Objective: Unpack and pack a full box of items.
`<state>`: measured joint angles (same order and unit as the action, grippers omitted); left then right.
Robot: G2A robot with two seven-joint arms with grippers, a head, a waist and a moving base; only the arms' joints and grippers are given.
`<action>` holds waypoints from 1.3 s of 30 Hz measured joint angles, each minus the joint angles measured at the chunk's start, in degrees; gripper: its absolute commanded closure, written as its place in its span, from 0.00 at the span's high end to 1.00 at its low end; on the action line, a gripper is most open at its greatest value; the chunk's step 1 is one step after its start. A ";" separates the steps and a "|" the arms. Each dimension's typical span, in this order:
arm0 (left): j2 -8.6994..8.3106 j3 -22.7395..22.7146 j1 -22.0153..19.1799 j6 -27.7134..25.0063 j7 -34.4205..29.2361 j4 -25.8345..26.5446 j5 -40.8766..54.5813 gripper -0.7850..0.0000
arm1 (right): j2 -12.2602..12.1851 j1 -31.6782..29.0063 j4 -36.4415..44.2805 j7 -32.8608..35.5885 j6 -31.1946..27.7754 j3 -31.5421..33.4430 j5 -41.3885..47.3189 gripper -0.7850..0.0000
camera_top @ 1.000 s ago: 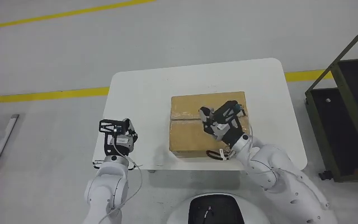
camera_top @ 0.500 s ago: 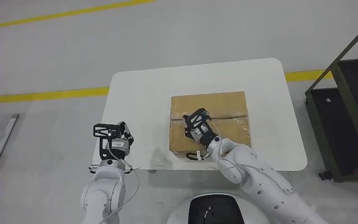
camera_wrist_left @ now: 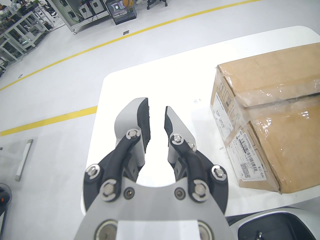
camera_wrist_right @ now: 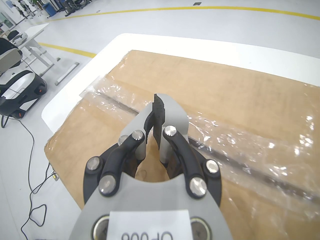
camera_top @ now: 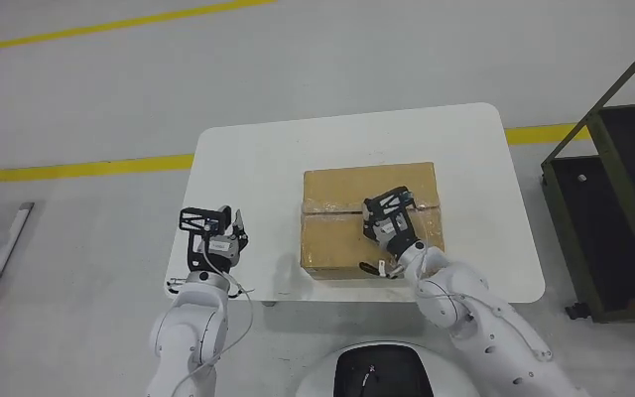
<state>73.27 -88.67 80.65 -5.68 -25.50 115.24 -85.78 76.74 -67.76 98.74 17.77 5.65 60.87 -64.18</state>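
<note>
The left tool point(camera_wrist_left: 156, 112) hangs over the white surface point(camera_top: 258, 159), fingers slightly apart (nothing between them). To its right the closed, taped cardboard box point(camera_top: 337, 194) sits on the surface, with the right tool point(camera_wrist_right: 157, 106) above its seam, fingers together.

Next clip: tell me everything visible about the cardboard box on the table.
The cardboard box is brown, rectangular and closed, its top flaps meeting at a middle seam sealed with crinkled clear tape that runs down one side. White printed labels sit on that side. It stands flat on the white table. The right gripper, jaws shut, is over the seam; contact cannot be told.
</note>
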 measured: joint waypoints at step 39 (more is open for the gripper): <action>-0.37 -3.49 3.90 3.90 1.08 3.69 -0.80 0.00 | 1.87 5.27 2.00 -3.23 -5.46 -8.07 -4.23 0.00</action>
<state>72.90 -92.16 84.55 -1.78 -24.42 118.92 -86.57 78.61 -62.49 100.73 14.54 0.18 52.80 -68.41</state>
